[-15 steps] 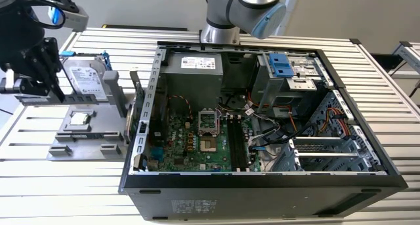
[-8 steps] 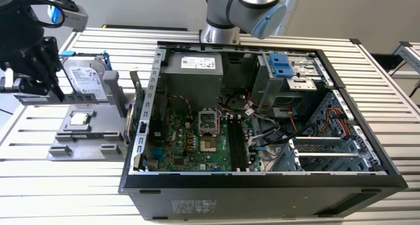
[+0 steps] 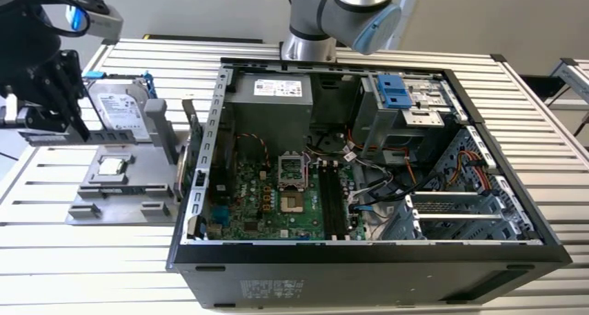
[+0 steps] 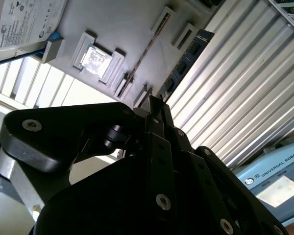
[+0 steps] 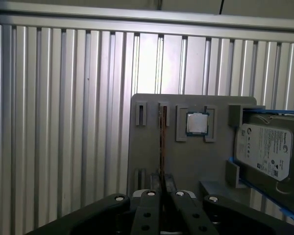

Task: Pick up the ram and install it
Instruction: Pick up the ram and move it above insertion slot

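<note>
The ram (image 4: pixel 186 63) is a blue-green stick with dark chips. It is held on edge above the grey fixture (image 4: pixel 132 29), in my fingertips. In the first wrist view a thin brownish strip (image 5: pixel 162 142) stands edge-on in a fixture slot, in line with my gripper (image 5: pixel 162 185). I cannot tell whether that strip is the same stick. In the exterior view the gripper (image 3: pixel 76 122) hangs above the fixture's (image 3: pixel 92 191) left end. The gripper (image 4: pixel 154 104) is shut, its black fingers closed on the ram.
The fixture also holds a silver hard drive (image 3: pixel 120 112) with blue rails and a small square processor chip (image 5: pixel 197 123). An open computer case (image 3: pixel 221 122) lies at the exterior view's right, its green motherboard (image 3: pixel 276 205) exposed. Everything rests on a slatted metal table (image 3: pixel 83 260).
</note>
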